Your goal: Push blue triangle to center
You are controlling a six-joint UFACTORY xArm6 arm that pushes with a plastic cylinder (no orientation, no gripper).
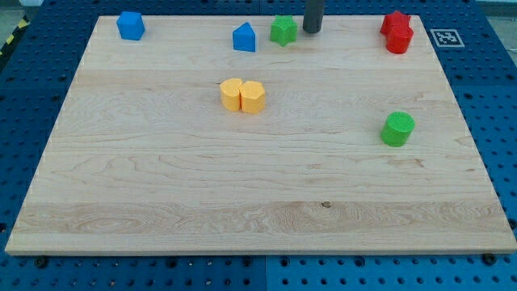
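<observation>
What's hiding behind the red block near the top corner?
Another red block sits right behind the front red block, touching it. Its lower part is covered, so its full shape can't be made out. My tip is off to the view's left, beside the green star.

Blue triangle [245, 37] upright nr view's top, left of ctr

green star block [283, 30] stands between my tip [312, 31] and blue triangle [244, 38].

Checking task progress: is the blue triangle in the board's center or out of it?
Out. The blue triangle sits near the view's top edge, beside the green block; my tip is right of both.
</observation>
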